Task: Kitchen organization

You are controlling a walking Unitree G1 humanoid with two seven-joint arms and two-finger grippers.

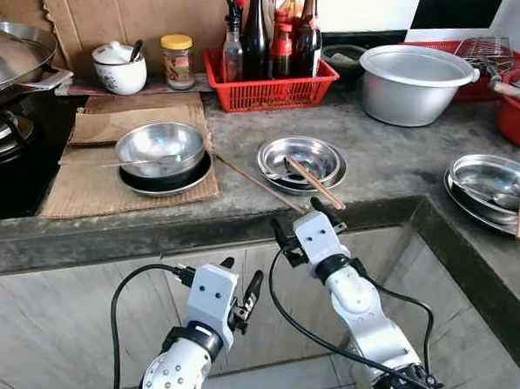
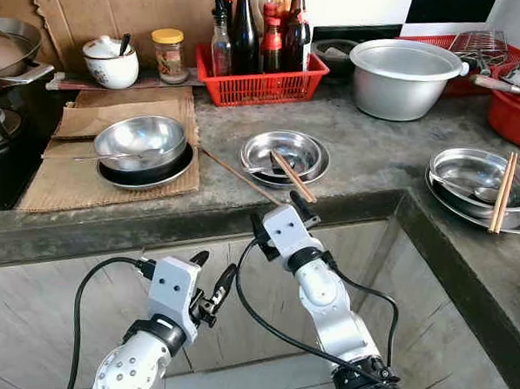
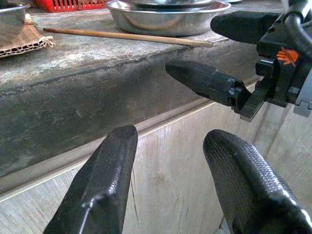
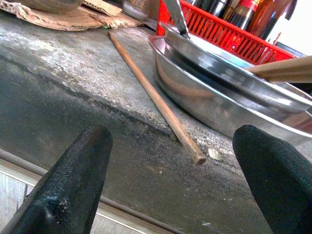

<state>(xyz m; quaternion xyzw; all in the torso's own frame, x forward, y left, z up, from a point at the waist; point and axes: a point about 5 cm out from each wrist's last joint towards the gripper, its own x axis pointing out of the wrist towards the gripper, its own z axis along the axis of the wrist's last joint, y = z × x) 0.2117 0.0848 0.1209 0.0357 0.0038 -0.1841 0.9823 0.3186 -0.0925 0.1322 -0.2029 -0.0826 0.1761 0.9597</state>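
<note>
At the surface (image 1: 392,180) near edge, the right pincer (image 1: 304,221) is held open before a loose chopstick (image 4: 155,97); the left pincer (image 1: 237,291), lower, is open too.

A loose wooden chopstick (image 1: 259,183) lies flat on the grey desk (image 1: 393,158), running from 10 o'clock to 4 o'clock, its near end at the front edge. Just beside it sits a stacked steel dish (image 1: 302,160) with a pair of chopsticks resting across its rim.
</note>
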